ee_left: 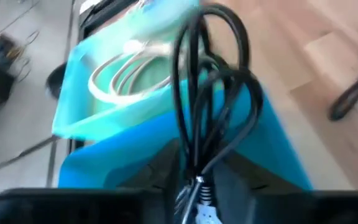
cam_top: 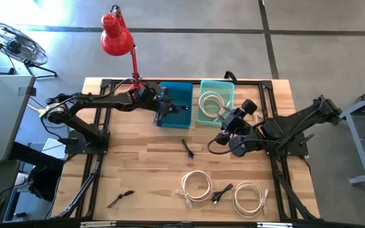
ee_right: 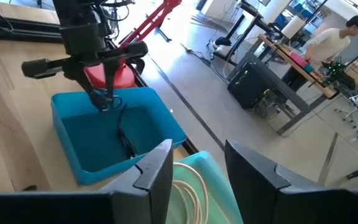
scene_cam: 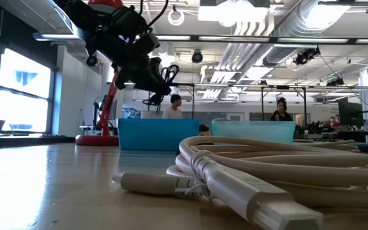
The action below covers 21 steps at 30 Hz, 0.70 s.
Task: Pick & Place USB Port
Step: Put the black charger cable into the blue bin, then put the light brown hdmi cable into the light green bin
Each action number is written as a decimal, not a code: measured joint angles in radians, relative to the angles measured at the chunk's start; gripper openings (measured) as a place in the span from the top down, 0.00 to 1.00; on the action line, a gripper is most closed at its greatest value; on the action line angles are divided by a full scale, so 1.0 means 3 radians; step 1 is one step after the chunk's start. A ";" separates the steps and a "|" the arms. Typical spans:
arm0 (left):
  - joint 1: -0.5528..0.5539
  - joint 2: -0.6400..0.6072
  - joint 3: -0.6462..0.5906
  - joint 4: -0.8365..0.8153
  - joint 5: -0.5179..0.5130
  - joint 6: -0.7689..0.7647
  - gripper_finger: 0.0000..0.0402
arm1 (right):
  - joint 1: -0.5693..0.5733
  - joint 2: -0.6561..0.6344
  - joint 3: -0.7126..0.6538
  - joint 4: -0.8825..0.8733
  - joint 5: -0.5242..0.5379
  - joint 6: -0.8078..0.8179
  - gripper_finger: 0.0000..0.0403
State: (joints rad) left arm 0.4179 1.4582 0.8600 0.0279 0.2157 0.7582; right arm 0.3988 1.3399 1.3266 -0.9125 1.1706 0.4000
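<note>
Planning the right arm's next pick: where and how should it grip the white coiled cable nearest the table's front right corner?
Take the white coiled cable from straight above, the fingers closing across the bundled strands on one side of the loop. It lies flat on the table, so there is nothing to grip from the side. The black cable lies close on its left, so the right-hand side looks safer.

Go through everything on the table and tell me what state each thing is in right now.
Left gripper: shut on the black cable, above the blue bin.
Black cable: looped, hanging from the left gripper.
Blue bin: holds one black cable already.
Teal bin: holds a coiled white cable.
Right gripper: open, holding nothing, near the teal bin.
White cables: two coils lying on the table's front.
Red lamp: upright.
</note>
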 joint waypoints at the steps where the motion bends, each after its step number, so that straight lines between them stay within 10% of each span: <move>1: 0.0001 0.0000 0.0000 -0.0003 -0.0096 -0.0022 0.74 | 0.0000 0.0000 0.0000 -0.0011 -0.0011 0.0030 0.66; 10: 0.0003 0.0000 -0.0001 0.0026 -0.0698 -0.0227 0.44 | 0.0000 0.0000 0.0000 -0.0203 -0.0175 0.0321 0.66; 21: 0.0003 0.0000 -0.0002 0.0014 -0.0474 -0.0304 0.39 | -0.0107 -0.0126 0.0000 -0.0179 -0.0416 0.0017 0.66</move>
State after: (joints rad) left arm 0.4187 1.4582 0.8593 0.0321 0.0733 0.6671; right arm 0.3667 1.3021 1.3266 -0.9661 1.0458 0.4050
